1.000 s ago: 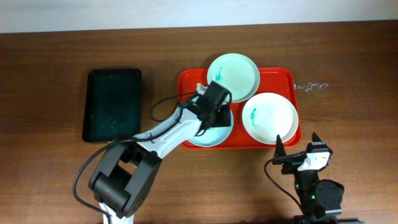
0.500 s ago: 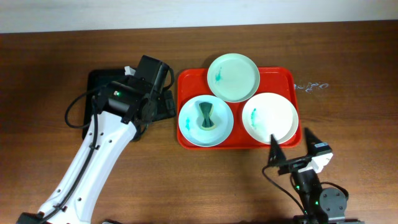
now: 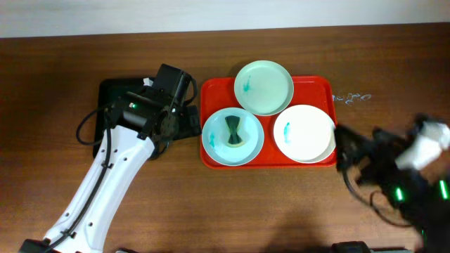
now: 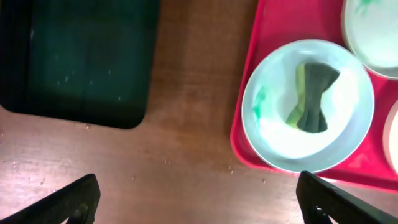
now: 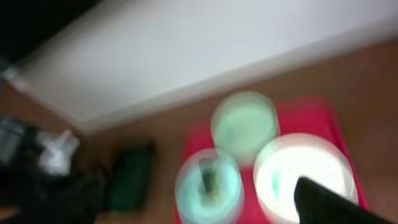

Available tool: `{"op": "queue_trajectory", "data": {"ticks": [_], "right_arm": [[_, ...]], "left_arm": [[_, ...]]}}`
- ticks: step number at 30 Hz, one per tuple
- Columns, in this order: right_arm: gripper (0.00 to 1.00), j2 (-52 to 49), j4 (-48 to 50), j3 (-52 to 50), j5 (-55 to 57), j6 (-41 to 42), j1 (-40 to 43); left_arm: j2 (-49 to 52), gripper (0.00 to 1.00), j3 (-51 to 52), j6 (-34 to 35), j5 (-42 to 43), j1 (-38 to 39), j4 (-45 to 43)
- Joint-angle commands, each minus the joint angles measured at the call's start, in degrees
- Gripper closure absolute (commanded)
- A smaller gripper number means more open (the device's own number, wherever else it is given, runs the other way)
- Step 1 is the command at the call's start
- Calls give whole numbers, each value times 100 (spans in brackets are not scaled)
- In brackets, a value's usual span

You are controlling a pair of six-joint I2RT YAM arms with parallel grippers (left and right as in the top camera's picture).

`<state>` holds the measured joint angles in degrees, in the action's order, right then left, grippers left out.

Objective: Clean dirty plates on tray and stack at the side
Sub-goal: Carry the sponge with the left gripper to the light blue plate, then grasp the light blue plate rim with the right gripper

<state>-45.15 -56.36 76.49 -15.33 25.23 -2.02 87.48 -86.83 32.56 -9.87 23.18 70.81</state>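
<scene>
The red tray (image 3: 323, 88) holds three plates. The mint green plate (image 3: 264, 87) is at the back, the white plate (image 3: 304, 133) at the front right, and the light blue plate (image 3: 233, 137) at the front left. A dark green and yellow sponge (image 3: 233, 130) lies on the blue plate, and also shows in the left wrist view (image 4: 312, 98). My left gripper (image 3: 174, 119) is open and empty over bare wood between the black tray and the red tray (image 4: 249, 81). My right gripper (image 3: 357, 153) is motion-blurred just right of the red tray, its fingers apart and empty.
A smaller black tray (image 3: 126, 116) lies left of the red tray. Whitish scribbles (image 3: 351, 97) mark the wood to the right of the red tray. The right wrist view is blurred, showing the three plates from the front.
My left gripper left the sponge on the blue plate and drew back left toward the black tray. My right arm has swung fast up and to the right.
</scene>
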Motion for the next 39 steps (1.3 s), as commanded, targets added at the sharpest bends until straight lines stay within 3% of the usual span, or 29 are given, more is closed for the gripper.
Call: {"op": "queue_trajectory", "data": {"ticks": [1, 2, 5, 6, 8, 10, 16, 22, 26, 27, 29, 31, 32, 36, 39], "right_arm": [[2, -1674, -286, 345, -1172, -302, 15], [1, -2240, -299, 345, -1355, -439, -24], [24, -3755, -216, 345, -1392, -1027, -472], [38, -4328, -101, 345, -1381, -1023, -638], [44, -5121, 149, 345, -1381, -1029, -835], [57, -5812, 400, 345, -1384, -1154, -938], [57, -6870, 1279, 343, -1384, -2332, -962], [58, -7298, 1547, 313, -1058, -2341, -960], [66, -7552, 1574, 313, -1150, -2465, -960], [74, -7606, 1591, 313, -1176, -2463, -960], [75, -7635, 1591, 313, -1320, -2505, -960], [84, -7635, 1582, 313, -1412, -2503, -960], [95, -7635, 1558, 313, -1458, -2500, -960], [96, -7635, 1456, 313, -1646, -2503, -960], [96, -7635, 1414, 313, -1663, -2500, -960]], "left_arm": [[-7, 1, 0, -50, 2, -20, 22], [-7, 1, 0, -50, 2, -20, 20], [-7, 1, 0, -50, 2, -20, 20], [-7, 1, 0, -50, 2, -20, 9], [-7, 1, 15, -50, 2, -20, -52], [-7, 1, 48, -50, 2, -20, -138], [-7, 1, 52, -50, 7, -20, -170], [-7, 1, 52, -50, 278, -20, -199], [-7, 3, 52, -55, 457, -20, -271], [-7, 11, 55, -55, 457, -20, -282], [-7, 21, 55, -55, 527, -20, -282], [48, 44, 55, -55, 791, -20, -308], [153, 54, 55, -107, 874, -7, -310], [1086, 47, 55, -975, 2153, 251, -892], [1711, 42, 55, -979, 2374, 404, -1456]]}}
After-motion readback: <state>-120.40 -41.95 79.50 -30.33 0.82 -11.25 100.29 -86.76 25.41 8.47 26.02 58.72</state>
